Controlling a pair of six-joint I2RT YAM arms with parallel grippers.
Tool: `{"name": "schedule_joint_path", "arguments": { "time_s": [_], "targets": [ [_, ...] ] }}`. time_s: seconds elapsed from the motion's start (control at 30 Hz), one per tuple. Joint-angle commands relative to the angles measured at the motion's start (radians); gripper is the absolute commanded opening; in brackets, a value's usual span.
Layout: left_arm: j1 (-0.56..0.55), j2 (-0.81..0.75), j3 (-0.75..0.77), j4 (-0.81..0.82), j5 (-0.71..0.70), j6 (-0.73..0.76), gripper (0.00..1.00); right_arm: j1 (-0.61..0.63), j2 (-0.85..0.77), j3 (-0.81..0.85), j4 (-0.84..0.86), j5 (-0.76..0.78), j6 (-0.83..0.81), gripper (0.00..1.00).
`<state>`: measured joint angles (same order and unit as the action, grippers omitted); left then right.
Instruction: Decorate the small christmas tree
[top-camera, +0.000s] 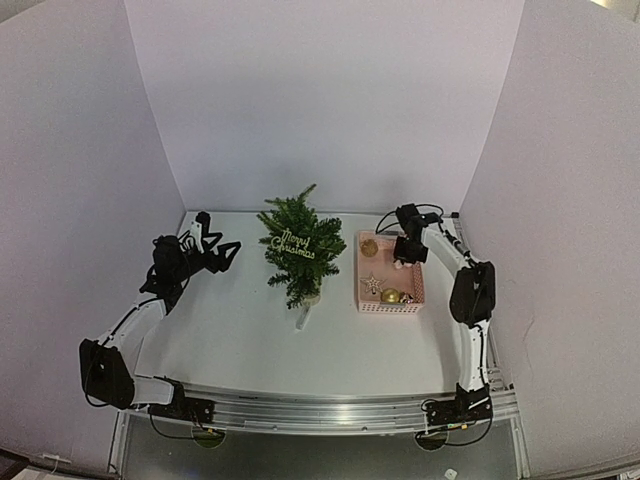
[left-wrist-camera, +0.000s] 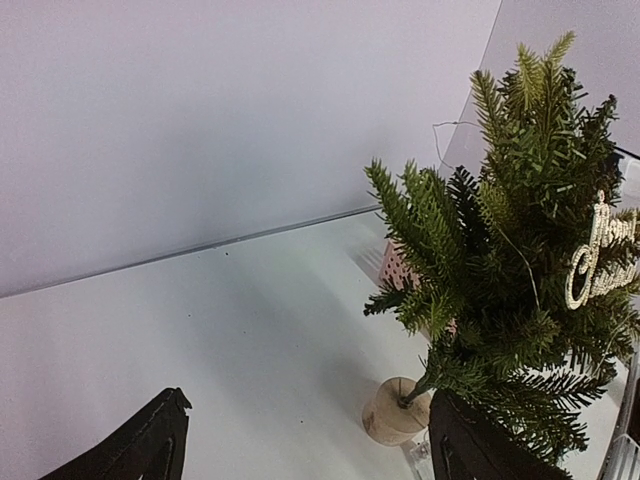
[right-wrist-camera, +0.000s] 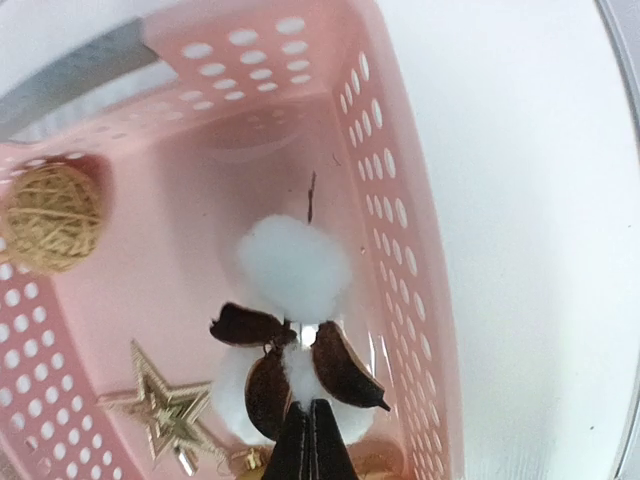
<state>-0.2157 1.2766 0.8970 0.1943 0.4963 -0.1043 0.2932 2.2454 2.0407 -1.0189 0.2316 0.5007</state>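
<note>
My right gripper (right-wrist-camera: 310, 445) is fully closed, its tips pushed in among the brown husk petals of a cotton ornament (right-wrist-camera: 292, 265) on the floor of the pink basket (right-wrist-camera: 400, 200). The tips meet at the husk, but I cannot confirm a secure hold. Past it in the basket lie a gold star (right-wrist-camera: 165, 405) and, further on, a woven ball (right-wrist-camera: 50, 215). The small christmas tree (top-camera: 300, 275) stands just beside the basket, to the left of these jaws. Its long axis is upright, rising from a pale round pot (left-wrist-camera: 395, 412), and a Merry Christmas sign (top-camera: 293, 243) hangs in its branches. On the far side of the tree from the basket, my left gripper (top-camera: 222, 240) hangs above the table, jaws spread wide and holding nothing. Assessment: the left jaws sit slightly nearer the tree, but the ornament is at the right ones. The coming move is therefore a lift out of the basket and a carry leftward to the branches, with a risk of the ornament slipping free.
</note>
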Motion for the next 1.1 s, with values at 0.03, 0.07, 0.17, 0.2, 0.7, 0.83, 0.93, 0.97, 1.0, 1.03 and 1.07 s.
{"name": "schedule_joint_path", "arguments": {
  "time_s": [0.03,0.07,0.17,0.2,0.7,0.83,0.93,0.97,1.0,1.03,1.07],
  "targets": [
    [0.005,-0.033,0.019,0.052,0.019,0.004,0.83,0.009,-0.207,-0.021,-0.020,-0.073,-0.115,0.00],
    [0.004,-0.036,0.019,0.053,0.020,0.003,0.83,0.013,-0.228,-0.017,-0.022,-0.088,-0.130,0.00],
    [0.004,-0.041,0.018,0.053,0.023,-0.001,0.83,0.034,-0.295,0.017,-0.030,-0.121,-0.172,0.00],
    [0.005,-0.043,0.019,0.053,0.028,-0.001,0.83,0.043,-0.314,0.036,-0.032,-0.135,-0.181,0.00],
    [0.005,-0.072,0.016,0.045,0.080,0.000,0.85,0.343,-0.342,0.432,0.044,-0.246,-0.232,0.00],
    [0.005,-0.084,0.008,0.041,0.079,0.003,0.85,0.385,-0.363,0.362,0.166,-0.377,-0.235,0.00],
    [0.005,-0.089,0.004,0.044,0.078,0.003,0.86,0.400,-0.352,0.317,0.216,-0.417,-0.219,0.00],
    [0.005,-0.089,0.005,0.044,0.078,0.003,0.86,0.403,-0.340,0.321,0.217,-0.425,-0.216,0.00],
    [0.005,-0.089,0.006,0.044,0.078,0.003,0.86,0.406,-0.328,0.325,0.217,-0.433,-0.214,0.00],
    [0.005,-0.090,0.006,0.043,0.078,0.004,0.86,0.409,-0.322,0.330,0.217,-0.440,-0.214,0.00],
    [0.005,-0.091,0.007,0.041,0.079,0.007,0.86,0.411,-0.320,0.330,0.218,-0.446,-0.214,0.00]
  ]
}}
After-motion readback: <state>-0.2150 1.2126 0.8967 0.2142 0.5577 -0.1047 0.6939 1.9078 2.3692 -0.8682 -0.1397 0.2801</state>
